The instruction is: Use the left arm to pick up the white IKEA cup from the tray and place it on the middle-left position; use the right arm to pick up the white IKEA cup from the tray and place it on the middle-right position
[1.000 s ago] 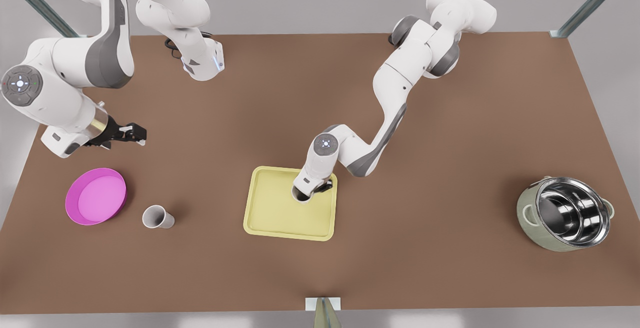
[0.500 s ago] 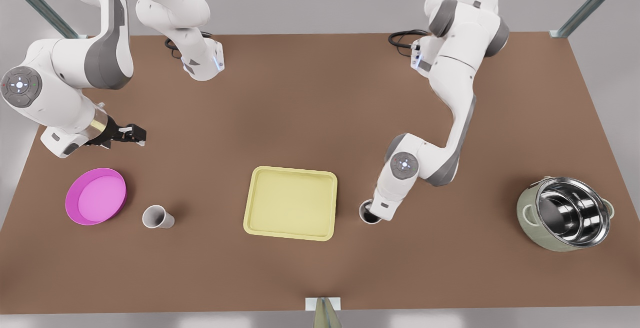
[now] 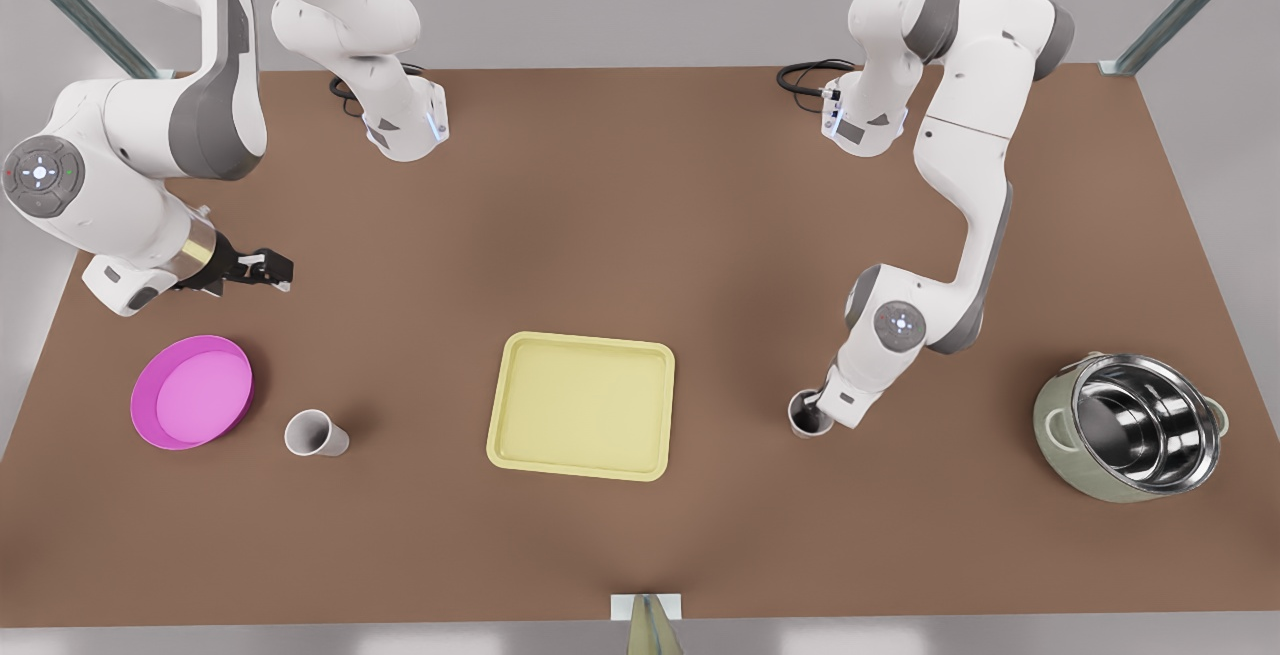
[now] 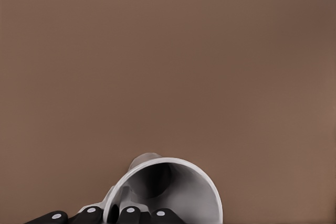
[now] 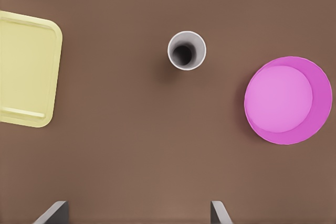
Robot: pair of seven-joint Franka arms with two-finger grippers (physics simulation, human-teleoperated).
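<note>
One white cup (image 3: 805, 413) is over bare brown tabletop on the front view's right of the tray (image 3: 580, 405). My left gripper (image 3: 818, 411) is shut on this cup's rim. In the left wrist view the cup (image 4: 173, 192) opens toward the camera with one of the black fingers (image 4: 128, 214) reaching inside it. I cannot tell whether its base touches the table. A second white cup (image 3: 315, 433) (image 5: 187, 50) stands upright between the tray (image 5: 26, 72) and the magenta plate. My right gripper (image 3: 268, 270) (image 5: 136, 214) hangs open above the table behind that plate, holding nothing.
The magenta plate (image 3: 190, 392) (image 5: 287, 99) lies near the front view's left edge. A steel pot (image 3: 1135, 427) sits at the far right. Nothing lies in the pale-yellow tray.
My left gripper has carried its cup off the tray and toward the front view's right, farther still in the last half second. The right arm has stayed put.
</note>
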